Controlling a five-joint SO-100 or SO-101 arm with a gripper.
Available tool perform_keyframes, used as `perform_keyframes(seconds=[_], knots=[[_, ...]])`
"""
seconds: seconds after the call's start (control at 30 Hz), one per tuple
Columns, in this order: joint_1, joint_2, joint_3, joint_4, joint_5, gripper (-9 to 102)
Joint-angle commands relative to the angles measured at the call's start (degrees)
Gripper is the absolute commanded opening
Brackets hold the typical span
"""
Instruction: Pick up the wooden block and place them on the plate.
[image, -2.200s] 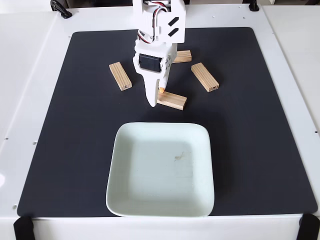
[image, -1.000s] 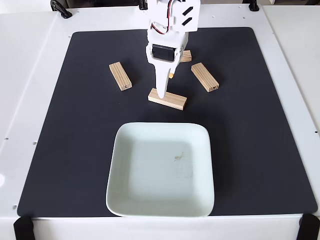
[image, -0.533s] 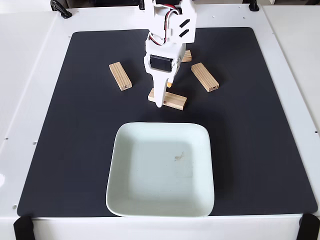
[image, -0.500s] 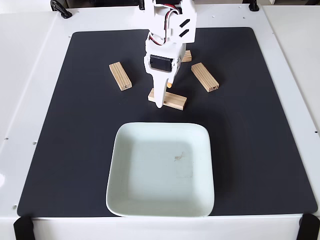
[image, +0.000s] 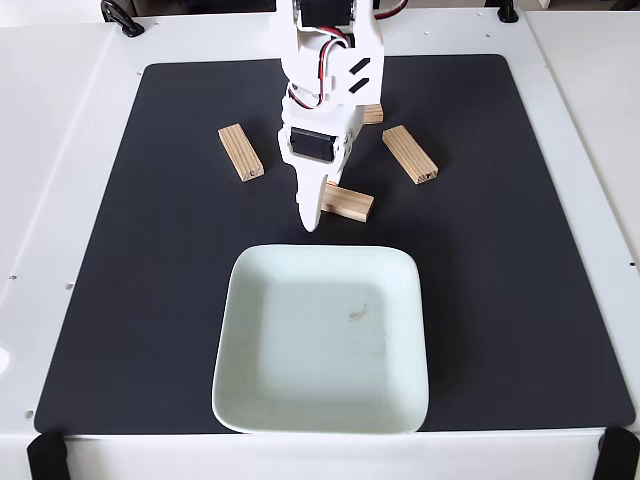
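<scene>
Across the white table (image: 60, 200) lies a large black mat (image: 150, 300) with rounded corners, and everything of the task sits on it. Nearest the lower edge of the fixed view is the plate (image: 250, 400), a squarish pale mint-white dish with a raised rim and a small brownish speck near its middle; nothing lies in it. Above the plate the white arm (image: 330, 70) reaches down from the top of the picture, with a black servo set in its wrist and red and white wires showing higher up. Its gripper (image: 313, 212) points toward the plate, the tip hanging just above the plate's upper rim and covering the left end of the middle wooden block (image: 350, 203); that block lies flat on the mat, tilted a little, just beside the gripper on its right and near the plate's rim. Whether the fingers are apart or closed on that block cannot be told from this angle, since a single white finger hides the rest. Three more wooden blocks rest on the mat farther up: the left block (image: 240, 152) well to the left of the arm, the right block (image: 409, 153) to its right, and the far block (image: 372, 113) mostly hidden behind the arm's body.
</scene>
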Motion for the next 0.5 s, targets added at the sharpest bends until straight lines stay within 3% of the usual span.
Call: perform_keyframes(seconds=[0.0,0.13,0.47], knots=[[-0.09,0.44,-1.58,-0.35,0.00,16],[-0.35,0.44,-1.58,-0.35,0.09,-2],[-0.97,4.31,4.48,-0.44,-0.26,0]])
